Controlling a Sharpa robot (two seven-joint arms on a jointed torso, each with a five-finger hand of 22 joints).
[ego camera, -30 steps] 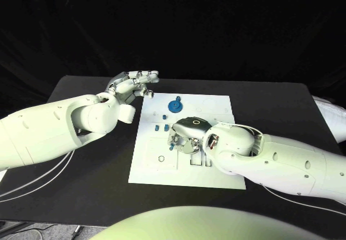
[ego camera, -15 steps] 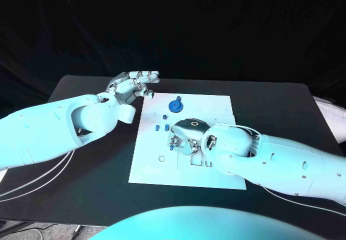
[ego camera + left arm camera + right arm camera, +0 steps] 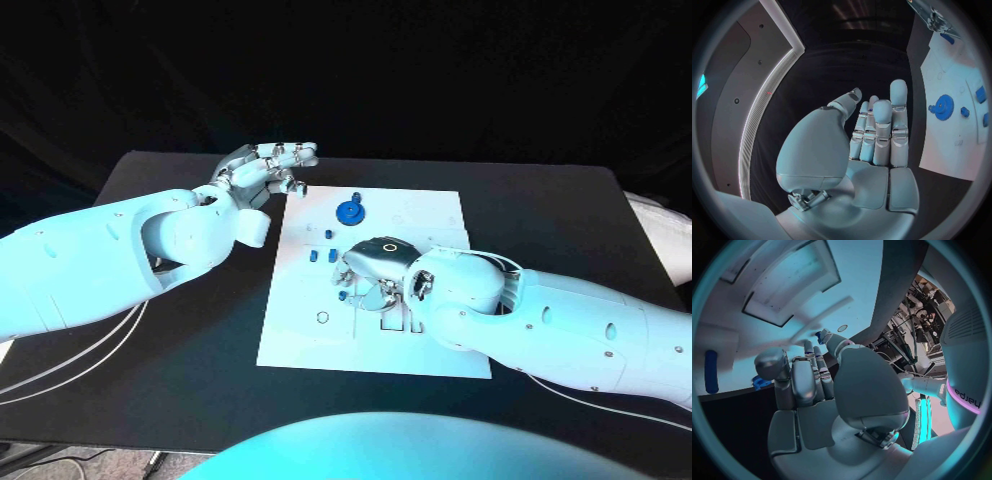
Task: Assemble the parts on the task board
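I see cool cyan light washing everything; the white board (image 3: 418, 215) glares against a dim black tabletop (image 3: 173, 330). Both wrist pictures bend straight edges and darken at the rim.

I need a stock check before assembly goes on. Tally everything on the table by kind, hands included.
Hands: 2, the left hand and the right hand
Task board: 1
Blue gear: 1
Small blue parts lying near the gear: 3
Small blue part at the right hand's fingers: 1
Blue cylinder by the right hand: 1
Total: 9; more may lie hidden under the right hand.
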